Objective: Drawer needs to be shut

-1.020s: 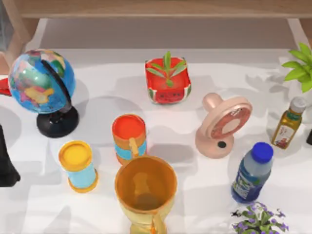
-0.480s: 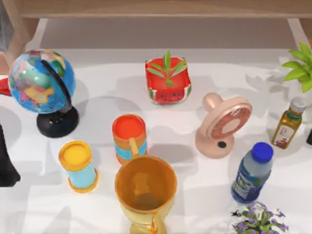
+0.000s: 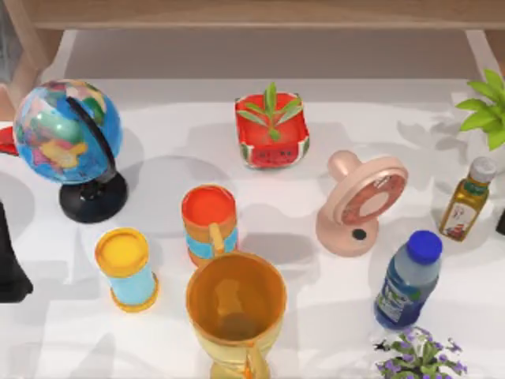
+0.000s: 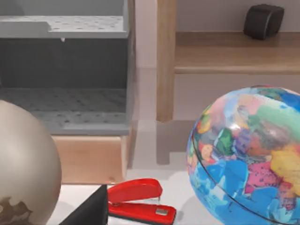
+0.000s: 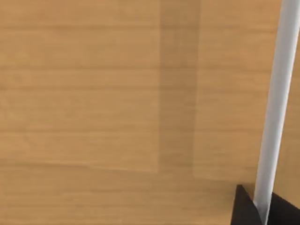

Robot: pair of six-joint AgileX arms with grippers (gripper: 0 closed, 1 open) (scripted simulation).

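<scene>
Drawer (image 4: 65, 70), grey and perforated, stands pulled out of its wooden frame (image 4: 166, 61) ahead of the left hand, beyond the red stapler (image 4: 140, 200) and beside the globe (image 4: 248, 154); closing is judged not yet done. Whether either hand is apart or together cannot be told.

Ahead of my left gripper, in my left wrist view, the drawer (image 4: 65, 108) stands pulled out of its light wooden cabinet. Its inside is grey and speckled, a flat floor between grey walls, with a pale wood front panel facing me. Above it sits a second grey tray (image 4: 63, 26), level and upright.
</scene>
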